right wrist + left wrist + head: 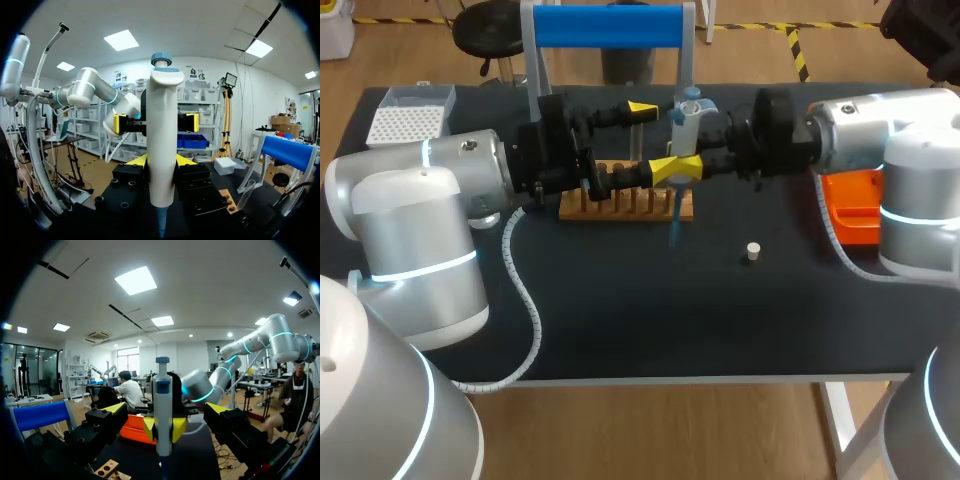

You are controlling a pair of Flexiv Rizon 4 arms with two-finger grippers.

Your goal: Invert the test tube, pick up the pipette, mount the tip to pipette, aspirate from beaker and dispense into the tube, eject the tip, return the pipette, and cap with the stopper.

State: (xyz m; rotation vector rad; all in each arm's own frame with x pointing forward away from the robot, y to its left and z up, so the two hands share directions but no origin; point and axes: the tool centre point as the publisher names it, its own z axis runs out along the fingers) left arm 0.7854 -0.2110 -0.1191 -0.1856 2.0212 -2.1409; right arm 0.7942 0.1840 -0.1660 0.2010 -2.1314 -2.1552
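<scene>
1. The pipette (686, 120) stands upright at the upper centre of the head view. Its thin tip hangs high over the bare desk, in front of the wooden rack (620, 206).
2. The right hand (161, 161) is clenched on the pipette's body, one finger on each side.
3. The left hand (166, 408) is released and spread wide. It straddles the pipette without touching it, apparently ready to assist.
4. The stopper (752, 251) lies on the desk (650, 320), right of centre and well apart, likely set aside for capping.
</scene>
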